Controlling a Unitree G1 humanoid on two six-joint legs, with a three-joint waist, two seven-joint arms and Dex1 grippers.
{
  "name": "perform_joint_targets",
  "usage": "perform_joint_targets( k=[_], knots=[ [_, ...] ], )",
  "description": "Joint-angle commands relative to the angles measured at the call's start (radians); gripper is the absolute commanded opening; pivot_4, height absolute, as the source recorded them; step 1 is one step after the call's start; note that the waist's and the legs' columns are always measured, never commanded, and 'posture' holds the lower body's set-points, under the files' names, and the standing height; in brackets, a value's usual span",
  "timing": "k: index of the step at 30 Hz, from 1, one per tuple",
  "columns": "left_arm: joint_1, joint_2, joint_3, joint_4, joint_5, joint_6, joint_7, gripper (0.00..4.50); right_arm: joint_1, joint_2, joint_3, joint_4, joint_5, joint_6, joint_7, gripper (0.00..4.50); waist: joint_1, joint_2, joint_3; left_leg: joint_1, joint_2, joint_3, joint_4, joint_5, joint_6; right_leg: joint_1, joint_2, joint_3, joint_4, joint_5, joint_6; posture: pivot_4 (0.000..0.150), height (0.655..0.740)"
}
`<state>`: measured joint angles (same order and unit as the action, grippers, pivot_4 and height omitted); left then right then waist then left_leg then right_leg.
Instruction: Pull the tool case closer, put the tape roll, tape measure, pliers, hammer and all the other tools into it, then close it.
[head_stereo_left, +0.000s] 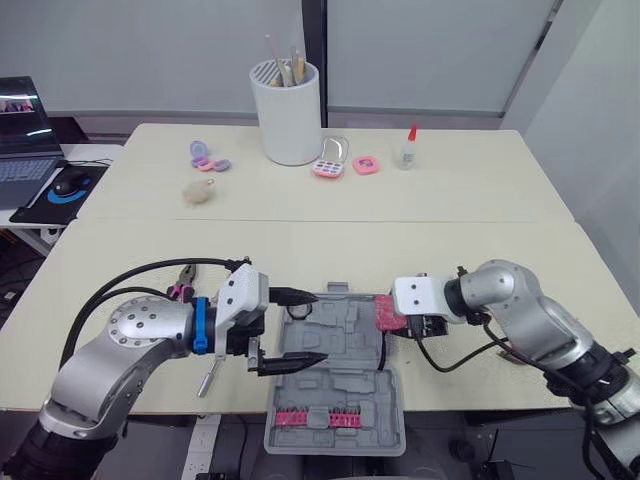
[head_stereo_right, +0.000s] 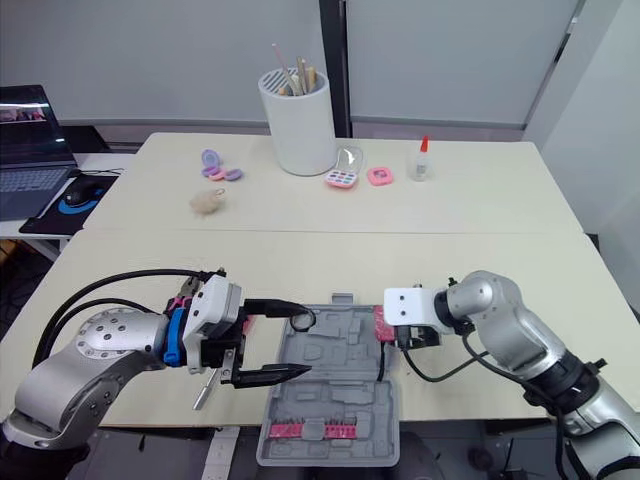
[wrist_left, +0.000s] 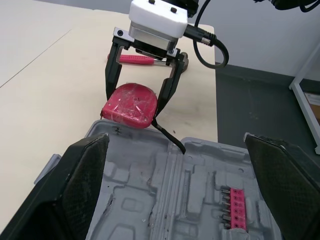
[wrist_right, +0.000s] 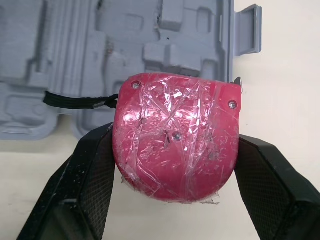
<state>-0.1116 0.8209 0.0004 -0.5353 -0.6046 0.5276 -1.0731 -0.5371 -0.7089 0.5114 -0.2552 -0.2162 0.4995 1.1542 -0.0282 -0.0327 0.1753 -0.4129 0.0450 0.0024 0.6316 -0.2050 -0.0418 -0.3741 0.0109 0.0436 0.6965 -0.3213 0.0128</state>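
The grey tool case (head_stereo_left: 335, 385) lies open at the table's front edge, with a pink strip of bits (head_stereo_left: 318, 418) in its near half. My right gripper (head_stereo_left: 392, 318) is shut on the red tape measure (wrist_right: 175, 142) just beside the case's right rim, and the measure's black strap (wrist_right: 75, 100) trails into the case. My left gripper (head_stereo_left: 318, 327) hangs open over the case's left part with nothing between its fingers. Pink-handled pliers (head_stereo_left: 183, 290) and a metal tool shaft (head_stereo_left: 208, 378) lie left of the case, partly hidden by my left arm.
At the back of the table stand a white cylinder holder (head_stereo_left: 286, 112), a glue bottle (head_stereo_left: 404, 150), pink cosmetic cases (head_stereo_left: 329, 165) and a fluffy ball (head_stereo_left: 200, 192). A laptop (head_stereo_left: 25, 135) and mouse (head_stereo_left: 70, 183) sit on a side desk at the left.
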Motion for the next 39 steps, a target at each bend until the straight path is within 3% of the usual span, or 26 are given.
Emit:
perform_joint_targets(
  k=[1, 6, 17, 25, 29, 39],
  knots=[
    [-0.001, 0.011, 0.022, 0.011, 0.009, -0.029, -0.009, 4.5, -0.041, 0.047, 0.047, 0.025, -0.044, 0.022, -0.019, 3.16, -0.001, 0.0, 0.0, 0.0, 0.0, 0.0, 0.0, 0.0, 0.0, 0.0, 0.0, 0.0, 0.0, 0.0, 0.0, 0.15, 0.74],
    [0.003, 0.026, 0.035, 0.038, 0.022, -0.05, -0.028, 4.5, -0.073, 0.125, 0.101, 0.114, -0.092, 0.005, -0.056, 3.16, -0.002, 0.0, 0.0, 0.0, 0.001, 0.0, 0.0, 0.0, 0.0, -0.001, 0.0, 0.0, 0.0, 0.0, 0.0, 0.15, 0.74],
    [0.025, 0.046, 0.037, 0.043, 0.048, -0.081, -0.035, 4.5, -0.102, 0.169, 0.149, 0.267, -0.172, -0.104, -0.098, 3.16, -0.002, 0.0, 0.0, -0.001, 0.001, 0.0, 0.0, 0.0, 0.0, -0.002, 0.0, 0.0, 0.001, 0.0, 0.0, 0.15, 0.74],
    [0.028, 0.043, 0.036, 0.039, 0.053, -0.079, -0.034, 4.5, -0.084, 0.195, 0.141, 0.274, -0.198, -0.119, -0.097, 3.16, -0.003, 0.0, 0.0, -0.001, 0.001, 0.0, 0.0, 0.0, 0.0, -0.002, 0.0, 0.0, 0.001, 0.0, 0.0, 0.15, 0.74],
    [0.029, 0.044, 0.037, 0.036, 0.054, -0.077, -0.033, 4.5, -0.079, 0.197, 0.129, 0.248, -0.191, -0.124, -0.086, 4.46, -0.003, 0.0, 0.0, -0.001, 0.002, -0.001, 0.0, 0.0, 0.0, -0.002, 0.0, -0.001, 0.001, 0.0, 0.0, 0.15, 0.74],
    [-0.006, 0.039, 0.026, 0.034, 0.051, -0.06, -0.025, 4.5, -0.051, 0.148, -0.01, 0.071, -0.065, -0.086, -0.024, 4.46, -0.002, 0.0, 0.0, -0.002, 0.001, -0.001, 0.0, 0.0, 0.0, -0.003, 0.0, -0.001, 0.001, 0.0, 0.0, 0.15, 0.74]
  ],
)
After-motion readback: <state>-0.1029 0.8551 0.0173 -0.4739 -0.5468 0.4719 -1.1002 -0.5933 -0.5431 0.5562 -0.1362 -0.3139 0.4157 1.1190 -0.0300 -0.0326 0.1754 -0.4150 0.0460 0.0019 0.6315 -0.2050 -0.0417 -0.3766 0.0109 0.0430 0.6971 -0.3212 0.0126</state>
